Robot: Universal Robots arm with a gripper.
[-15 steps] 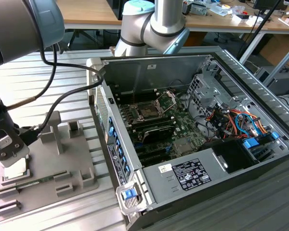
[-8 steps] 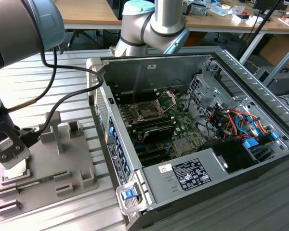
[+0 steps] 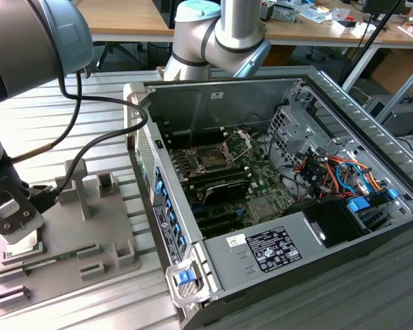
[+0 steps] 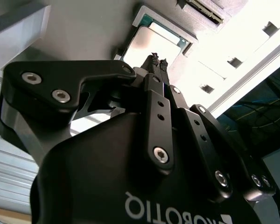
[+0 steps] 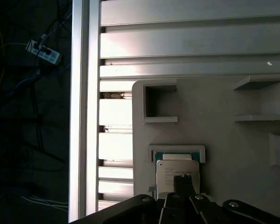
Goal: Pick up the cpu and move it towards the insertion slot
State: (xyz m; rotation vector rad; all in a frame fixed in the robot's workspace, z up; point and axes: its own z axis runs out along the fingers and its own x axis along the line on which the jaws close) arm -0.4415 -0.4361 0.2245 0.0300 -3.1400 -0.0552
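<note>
The cpu [image 5: 170, 168], a flat silvery square, lies in a framed recess of the grey holder block [image 3: 89, 234] at the exterior view's left. It also shows in the second wrist view as the cpu [image 4: 147, 44], and just under the gripper body as the cpu [image 3: 25, 248]. My gripper [image 5: 183, 179] hangs directly over the chip with its two fingertips [image 4: 155, 59] pressed together and nothing visible between them. Whether the tips touch the chip's top I cannot tell. The insertion slot [image 3: 211, 159] sits on the motherboard inside the open computer case, its metal bracket [image 3: 238, 141] hinged up.
A green memory stick [image 3: 51, 260] lies in the holder block beside the cpu. The case's tall side wall [image 3: 162, 206] stands between the holder and the socket. Cables [image 3: 89, 141] trail from my arm. The slatted table's edge [image 5: 81, 116] is close to the holder.
</note>
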